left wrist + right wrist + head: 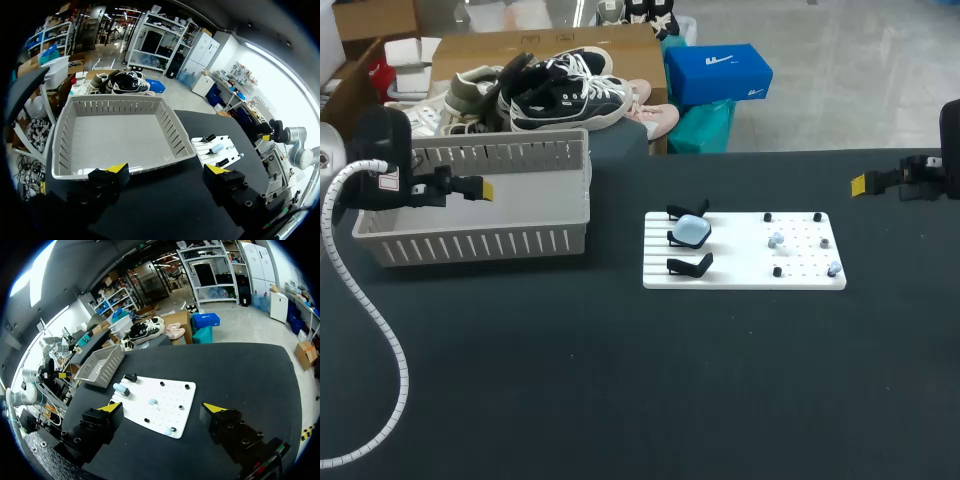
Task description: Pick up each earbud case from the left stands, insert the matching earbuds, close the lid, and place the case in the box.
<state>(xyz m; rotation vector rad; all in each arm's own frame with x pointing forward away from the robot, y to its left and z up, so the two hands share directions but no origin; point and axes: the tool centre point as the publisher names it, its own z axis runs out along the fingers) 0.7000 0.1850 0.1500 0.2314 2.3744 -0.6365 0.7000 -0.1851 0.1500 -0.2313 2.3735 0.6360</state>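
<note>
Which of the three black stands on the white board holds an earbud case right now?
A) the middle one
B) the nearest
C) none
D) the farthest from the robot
A: in the head view the pale blue case sits on the middle stand, while the far stand and the near stand are bare.

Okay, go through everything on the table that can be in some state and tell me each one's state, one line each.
Earbud case: looks closed, sitting on the middle stand.
Upper stand: empty.
Lower stand: empty.
Earbuds: out of the case, lying on the white board.
Basket: empty.
Left end effector: open, holding nothing.
Right end effector: open, holding nothing.
</note>
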